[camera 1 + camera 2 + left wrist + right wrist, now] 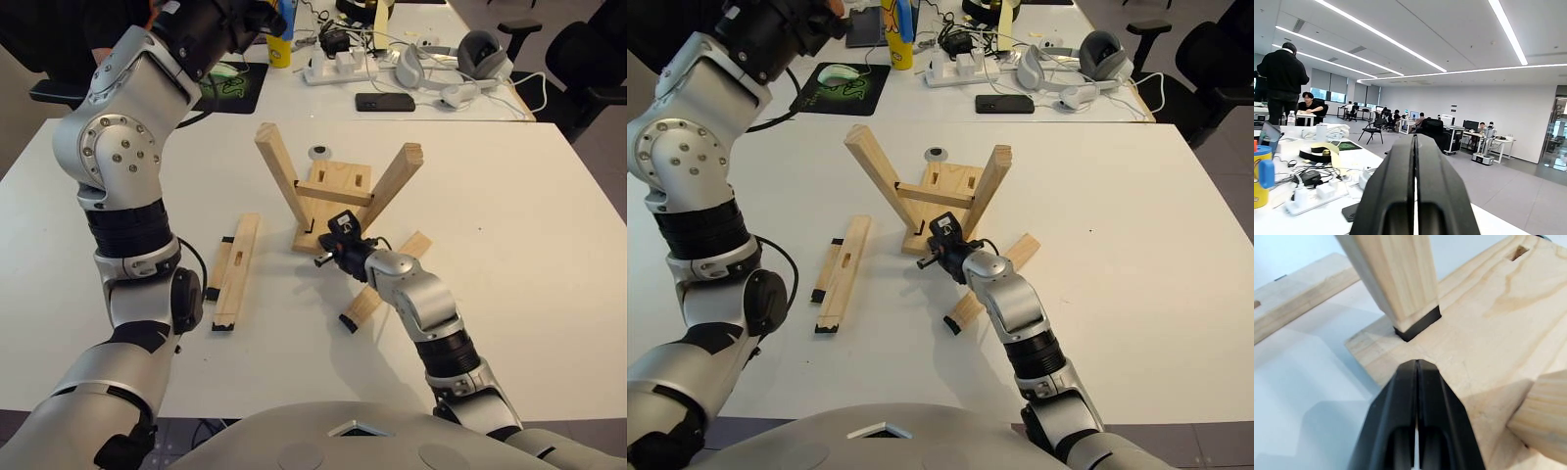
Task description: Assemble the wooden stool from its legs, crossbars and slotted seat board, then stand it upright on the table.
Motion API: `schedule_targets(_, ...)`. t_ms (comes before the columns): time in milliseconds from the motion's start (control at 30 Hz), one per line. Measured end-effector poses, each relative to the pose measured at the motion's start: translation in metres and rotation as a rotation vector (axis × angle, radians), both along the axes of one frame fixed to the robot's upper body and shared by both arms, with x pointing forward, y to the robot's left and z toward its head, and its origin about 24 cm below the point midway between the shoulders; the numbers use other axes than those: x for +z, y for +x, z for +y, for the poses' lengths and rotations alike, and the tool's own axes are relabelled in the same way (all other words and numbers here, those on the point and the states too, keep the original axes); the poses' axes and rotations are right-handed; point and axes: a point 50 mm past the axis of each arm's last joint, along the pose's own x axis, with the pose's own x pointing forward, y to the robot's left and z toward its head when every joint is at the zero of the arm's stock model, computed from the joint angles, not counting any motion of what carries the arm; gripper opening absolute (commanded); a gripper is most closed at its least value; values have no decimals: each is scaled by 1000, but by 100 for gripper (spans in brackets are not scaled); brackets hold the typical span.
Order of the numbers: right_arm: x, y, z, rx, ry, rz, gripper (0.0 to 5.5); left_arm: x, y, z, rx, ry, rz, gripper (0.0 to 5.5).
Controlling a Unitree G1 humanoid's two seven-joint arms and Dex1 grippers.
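The slotted seat board [338, 181] lies flat mid-table. Two legs stand in it, splayed up and outward: the left leg [279, 171] and the right leg [398, 179], joined by a crossbar [333, 195]. A loose leg [238, 266] and a short crossbar [219, 264] lie side by side to the left. Another loose leg [380, 291] lies under my right forearm. My right gripper [1417, 363] is shut and empty, its tip at the board's near corner [1400, 362], just below the left leg's black foot [1418, 323]. My left gripper [1415, 139] is shut, raised high and pointing into the room.
A round grommet [319, 152] sits in the table behind the board. The far table carries a phone [384, 102], headphones [480, 49], a power strip [338, 67], a yellow cup [279, 49] and a mouse pad [233, 86]. The table's far right side is bare.
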Motion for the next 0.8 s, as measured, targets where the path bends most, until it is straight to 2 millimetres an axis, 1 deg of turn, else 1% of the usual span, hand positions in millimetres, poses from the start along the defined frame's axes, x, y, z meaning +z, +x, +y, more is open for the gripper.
schedule_targets(100, 0, 0, 1, 4, -4, -2, 0, -31, 2, -4, -18, 36, 93, 2)
schedule_targets(133, 0, 0, 1, 6, -6, -3, 0, -46, 2, -8, -35, 45, 139, 2)
schedule_targets(200, 1, 0, 2, 9, -8, -6, 0, -65, 0, -18, -68, 65, 197, 2)
schedule_targets(300, 0, 0, 3, 8, -10, -6, 0, -67, -2, -25, -96, 76, 189, 2)
schedule_targets(433, 0, 0, 3, 6, -7, -6, 0, -63, 1, -29, -100, 85, 178, 2)
schedule_targets(467, 0, 0, 4, 4, -6, -6, 0, -57, 2, -28, -94, 80, 166, 2)
schedule_targets(533, 0, 0, 5, 1, -4, -6, 0, -36, 5, -24, -76, 68, 106, 2)
schedule_targets(567, 0, 0, 6, -1, -1, -5, 0, -20, 6, -21, -64, 65, 59, 2)
schedule_targets(633, 0, 0, 6, -4, 1, -6, 0, 23, 3, -10, -38, 50, -65, 2)
schedule_targets(700, 0, 0, 6, -5, 1, -6, 0, 50, -1, -1, -11, 52, -145, 2)
schedule_targets(767, -1, 1, 6, -8, 2, -6, 0, 67, -4, 11, 21, 60, -191, 2)
schedule_targets(800, -1, 1, 5, -9, 3, -5, 0, 71, -3, 16, 34, 59, -199, 2)
